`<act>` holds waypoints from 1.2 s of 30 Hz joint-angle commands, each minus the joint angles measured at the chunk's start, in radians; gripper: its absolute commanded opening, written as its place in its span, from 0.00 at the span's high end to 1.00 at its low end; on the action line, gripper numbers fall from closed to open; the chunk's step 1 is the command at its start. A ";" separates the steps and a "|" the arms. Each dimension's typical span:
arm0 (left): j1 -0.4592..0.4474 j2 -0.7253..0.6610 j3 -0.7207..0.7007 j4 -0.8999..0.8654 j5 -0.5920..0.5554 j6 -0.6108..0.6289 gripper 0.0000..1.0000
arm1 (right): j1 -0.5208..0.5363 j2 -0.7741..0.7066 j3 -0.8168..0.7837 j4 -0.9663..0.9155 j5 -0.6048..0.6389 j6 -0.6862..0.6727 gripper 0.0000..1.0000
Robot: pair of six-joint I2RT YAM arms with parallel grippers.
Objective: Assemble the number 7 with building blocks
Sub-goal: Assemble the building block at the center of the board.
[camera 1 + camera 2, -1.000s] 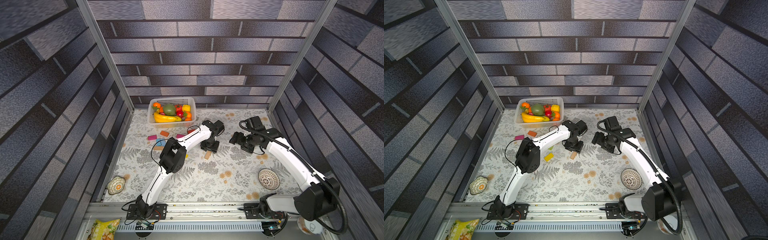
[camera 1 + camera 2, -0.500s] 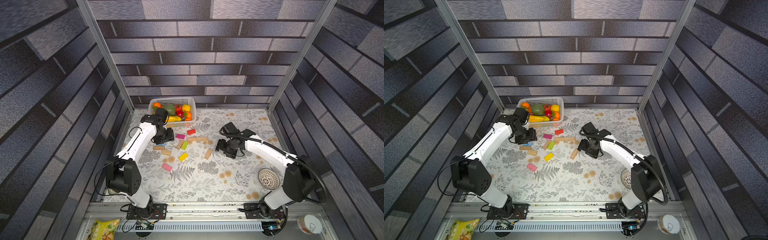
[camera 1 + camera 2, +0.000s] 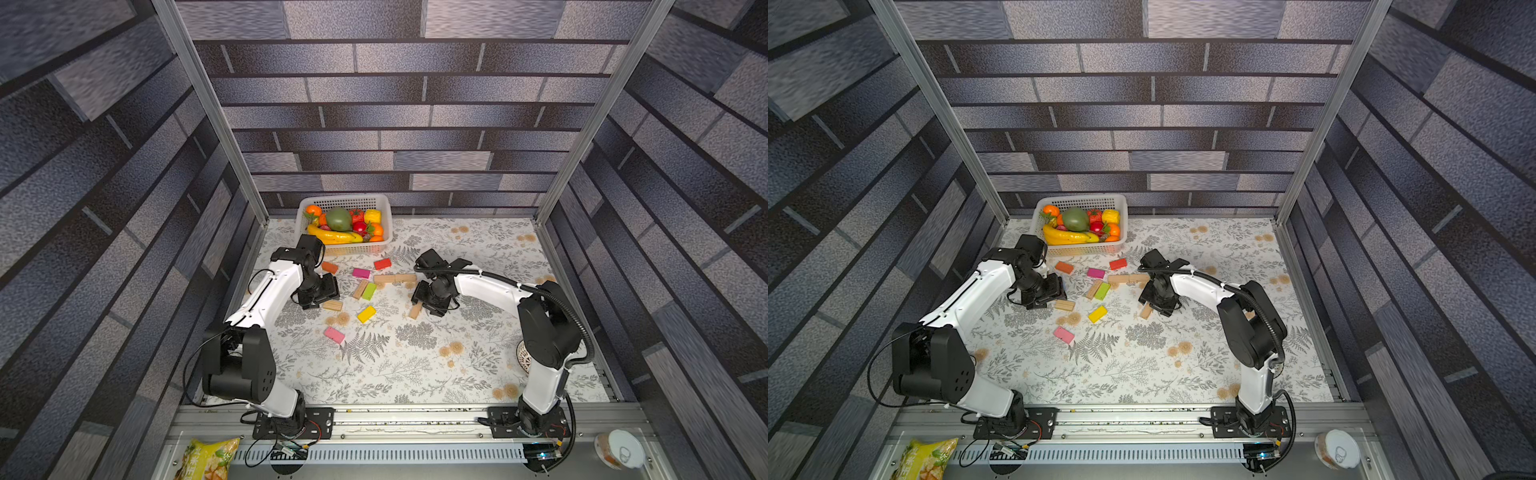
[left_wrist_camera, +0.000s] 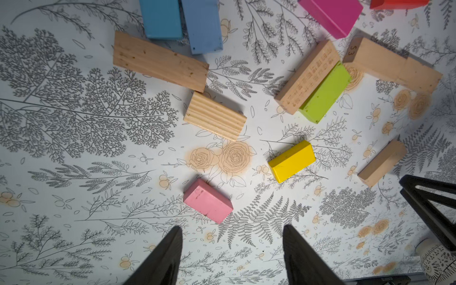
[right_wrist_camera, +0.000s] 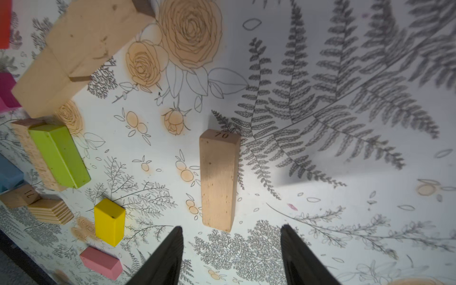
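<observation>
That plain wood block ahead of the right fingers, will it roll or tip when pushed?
The wood block lies flat on a broad face, so it probably slides rather than rolls. Its long shape suggests an off-centre push would swivel it.

The tabletop (image 3: 478,353) is white, printed with grey ferns and tan roses. On it lie a tan block (image 4: 160,60), pink block (image 4: 208,201), yellow block (image 4: 292,161), lime-green block (image 4: 325,92), magenta block (image 4: 330,14), red block (image 3: 382,263), orange block (image 3: 329,267) and blue block (image 4: 161,18).
</observation>
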 commanded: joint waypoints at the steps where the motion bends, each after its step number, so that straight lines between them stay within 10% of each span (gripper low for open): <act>1: 0.009 -0.029 -0.003 -0.001 0.011 0.016 0.31 | 0.015 0.039 0.044 -0.015 0.010 0.013 0.36; 21: 0.045 -0.085 -0.077 0.015 0.022 0.027 0.26 | 0.043 0.177 0.168 -0.124 0.008 -0.079 0.71; 36: 0.057 -0.107 -0.109 0.047 0.033 -0.002 0.25 | 0.042 0.184 0.257 -0.286 0.087 -0.389 0.74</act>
